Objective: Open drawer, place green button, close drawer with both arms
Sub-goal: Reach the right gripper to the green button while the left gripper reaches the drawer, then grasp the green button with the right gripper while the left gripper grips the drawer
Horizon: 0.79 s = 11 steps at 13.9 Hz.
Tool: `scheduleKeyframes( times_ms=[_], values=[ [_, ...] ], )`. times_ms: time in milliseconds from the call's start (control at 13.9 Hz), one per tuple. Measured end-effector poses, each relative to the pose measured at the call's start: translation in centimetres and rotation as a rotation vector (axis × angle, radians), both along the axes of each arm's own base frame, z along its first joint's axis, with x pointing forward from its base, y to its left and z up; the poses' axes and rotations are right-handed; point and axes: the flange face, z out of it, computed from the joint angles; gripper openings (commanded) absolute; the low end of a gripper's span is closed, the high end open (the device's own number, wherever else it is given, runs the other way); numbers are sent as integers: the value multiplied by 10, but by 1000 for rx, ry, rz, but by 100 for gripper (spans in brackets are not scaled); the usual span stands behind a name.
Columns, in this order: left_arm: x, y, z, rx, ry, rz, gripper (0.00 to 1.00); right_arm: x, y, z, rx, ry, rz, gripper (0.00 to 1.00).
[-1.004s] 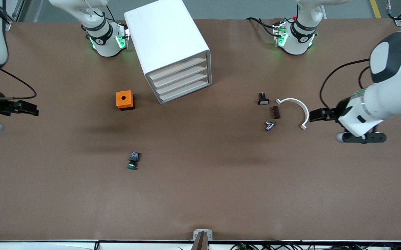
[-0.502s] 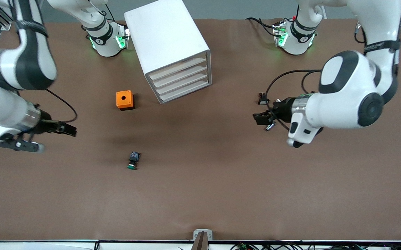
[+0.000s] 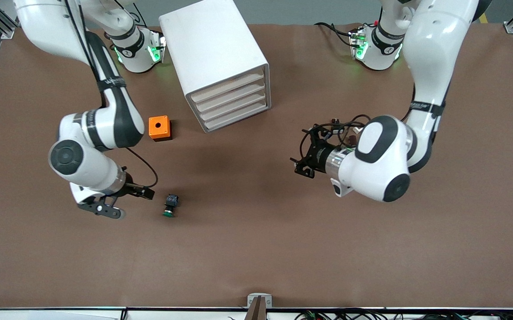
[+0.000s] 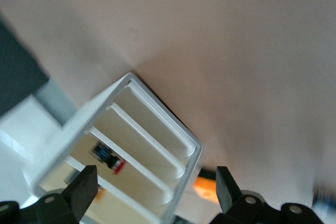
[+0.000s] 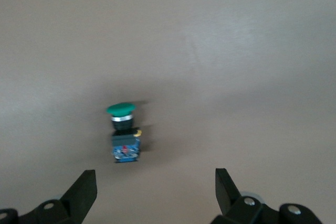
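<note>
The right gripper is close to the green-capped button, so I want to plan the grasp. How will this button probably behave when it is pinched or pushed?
The button lies on its side on the table, so its round green cap could let it roll or pivot if pushed. Its boxy dark body looks rigid, giving flat faces to pinch. The open right gripper should probably close on the body.

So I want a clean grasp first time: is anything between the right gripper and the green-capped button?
Nothing visible is. The right gripper, fingers open, sits just beside the green-capped button toward the right arm's end of the table, with only bare table between them. The orange cube lies farther from the front camera.
</note>
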Motion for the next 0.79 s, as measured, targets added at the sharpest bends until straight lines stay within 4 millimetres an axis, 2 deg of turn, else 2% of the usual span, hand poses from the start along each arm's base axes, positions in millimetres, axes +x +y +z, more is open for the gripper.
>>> scheduleKeyframes(
  times_ms=[143, 287, 645, 717, 789],
  values=[
    [-3, -4, -47, 56, 156, 100, 99, -3, 19, -16, 2, -22, 0, 100],
    [-7, -9, -82, 76, 274, 165, 99, -4, 25, -34, 1, -33, 4, 100],
    [-34, -44, -133, 134, 478, 230, 99, -14, 27, -86, 4, -83, 15, 100],
    [-41, -51, -143, 147, 510, 234, 95, -18, 31, -95, 2, -81, 23, 100],
    [-49, -58, -152, 167, 556, 244, 84, -20, 35, -104, 0, -78, 31, 100]
  ],
)
